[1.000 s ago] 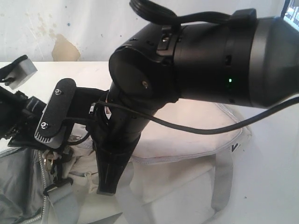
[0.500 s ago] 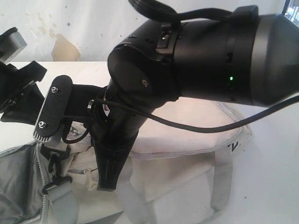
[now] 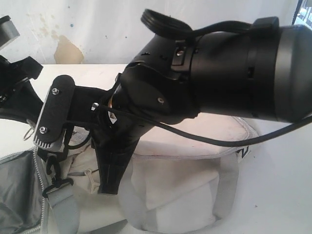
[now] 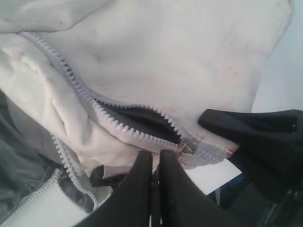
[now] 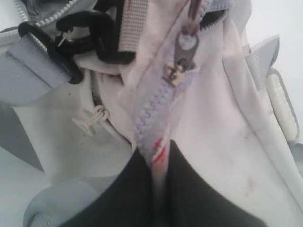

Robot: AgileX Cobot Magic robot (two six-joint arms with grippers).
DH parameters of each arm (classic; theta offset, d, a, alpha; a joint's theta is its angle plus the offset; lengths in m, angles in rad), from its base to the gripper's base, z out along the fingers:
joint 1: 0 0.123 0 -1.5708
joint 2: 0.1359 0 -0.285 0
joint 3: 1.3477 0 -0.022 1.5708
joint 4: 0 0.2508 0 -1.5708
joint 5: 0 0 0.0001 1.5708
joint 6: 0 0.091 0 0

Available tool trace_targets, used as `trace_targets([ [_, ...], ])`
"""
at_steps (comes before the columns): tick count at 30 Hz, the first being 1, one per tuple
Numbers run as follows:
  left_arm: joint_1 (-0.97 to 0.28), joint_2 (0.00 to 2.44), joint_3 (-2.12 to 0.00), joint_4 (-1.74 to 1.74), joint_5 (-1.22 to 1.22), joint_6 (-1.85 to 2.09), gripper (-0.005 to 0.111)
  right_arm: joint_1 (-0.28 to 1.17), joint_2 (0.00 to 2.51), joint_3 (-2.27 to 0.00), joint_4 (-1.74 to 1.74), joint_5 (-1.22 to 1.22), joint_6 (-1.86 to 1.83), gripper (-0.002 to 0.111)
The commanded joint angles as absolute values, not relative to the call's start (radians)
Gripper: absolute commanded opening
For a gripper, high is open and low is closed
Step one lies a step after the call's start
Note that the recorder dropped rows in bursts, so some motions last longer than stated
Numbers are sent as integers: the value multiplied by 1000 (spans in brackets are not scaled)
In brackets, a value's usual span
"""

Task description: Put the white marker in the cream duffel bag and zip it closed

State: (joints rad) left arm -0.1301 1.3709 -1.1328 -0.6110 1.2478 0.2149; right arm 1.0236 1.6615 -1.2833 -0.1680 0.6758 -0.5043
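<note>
Exterior camera looks past the right arm, close; 2 near wrist cameras seemingly share the cream duffel bag's zipper.

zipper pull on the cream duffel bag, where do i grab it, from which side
Pinch the free end of the flat metal zipper pull, probably edge-on from above: it points away from the closed teeth and the right end effector that pins the cream duffel bag.
</note>
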Motion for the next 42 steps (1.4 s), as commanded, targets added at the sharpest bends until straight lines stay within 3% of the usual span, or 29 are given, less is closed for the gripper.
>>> trace_targets([
  [1,-121,1354,-1137,-495,1199,155,0,1016,1636,-1257,-193,800,-467,0],
  [10,-121,1354,-1137,-712,1201,304,0,1016,1617,-1255,-137,827,-286,0],
  [23,-121,1354,-1137,-426,1099,124,0,1016,1617,-1241,-160,885,-292,0],
  [42,-121,1350,-1258,-304,987,22,0,1016,1617,-1157,-241,831,-254,0],
])
